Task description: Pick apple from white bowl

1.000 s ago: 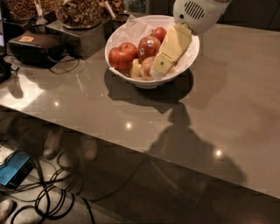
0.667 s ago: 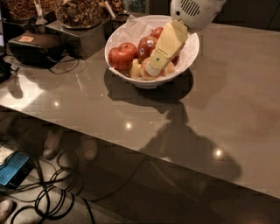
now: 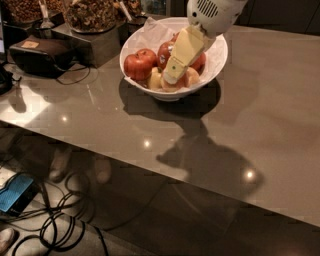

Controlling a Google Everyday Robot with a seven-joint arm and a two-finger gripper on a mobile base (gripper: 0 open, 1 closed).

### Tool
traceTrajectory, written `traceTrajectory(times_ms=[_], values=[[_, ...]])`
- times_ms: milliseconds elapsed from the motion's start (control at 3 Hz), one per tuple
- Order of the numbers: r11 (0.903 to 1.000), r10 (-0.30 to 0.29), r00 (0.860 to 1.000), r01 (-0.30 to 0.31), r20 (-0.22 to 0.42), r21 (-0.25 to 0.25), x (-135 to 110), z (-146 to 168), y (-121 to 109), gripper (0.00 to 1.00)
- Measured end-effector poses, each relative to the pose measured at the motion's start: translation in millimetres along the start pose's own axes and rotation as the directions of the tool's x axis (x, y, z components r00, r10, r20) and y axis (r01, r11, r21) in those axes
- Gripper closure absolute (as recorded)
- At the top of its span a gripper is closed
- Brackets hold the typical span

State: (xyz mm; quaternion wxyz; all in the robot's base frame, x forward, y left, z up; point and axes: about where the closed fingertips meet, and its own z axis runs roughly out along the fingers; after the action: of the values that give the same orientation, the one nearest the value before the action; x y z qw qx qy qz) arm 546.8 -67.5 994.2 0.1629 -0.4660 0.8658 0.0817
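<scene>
The white bowl (image 3: 218,59) stands on the grey table near its far edge, lined with crumpled white paper (image 3: 150,33). It holds several apples: a red apple (image 3: 139,64) on the left, a red one (image 3: 165,52) in the middle, another red one (image 3: 199,62) on the right, and paler yellowish ones (image 3: 154,80) at the front. My gripper (image 3: 170,76), cream-yellow under a white wrist (image 3: 213,12), reaches down and to the left into the bowl. Its tip is among the front apples, and it hides part of the middle ones.
A black device (image 3: 41,54) with a cable lies at the left of the table. Containers of nuts (image 3: 91,14) on a dark box stand behind it. The table's front edge (image 3: 150,172) runs diagonally. Cables (image 3: 62,222) and a blue object (image 3: 15,193) lie on the floor below.
My gripper has moved left and lower into the bowl, its tip still among the front apples. The bowl and apples have not moved.
</scene>
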Motion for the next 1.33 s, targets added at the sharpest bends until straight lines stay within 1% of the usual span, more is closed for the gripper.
traceTrajectory(times_ms=[333,667,1333], values=[[0.9997,0.022,1.0,-0.022,-0.008,-0.009,-3,5,-6,0.17],[0.9972,0.072,0.997,-0.073,-0.033,-0.017,-5,17,-18,0.05],[0.9873,0.152,0.983,-0.155,-0.099,-0.032,-6,45,-34,0.08]])
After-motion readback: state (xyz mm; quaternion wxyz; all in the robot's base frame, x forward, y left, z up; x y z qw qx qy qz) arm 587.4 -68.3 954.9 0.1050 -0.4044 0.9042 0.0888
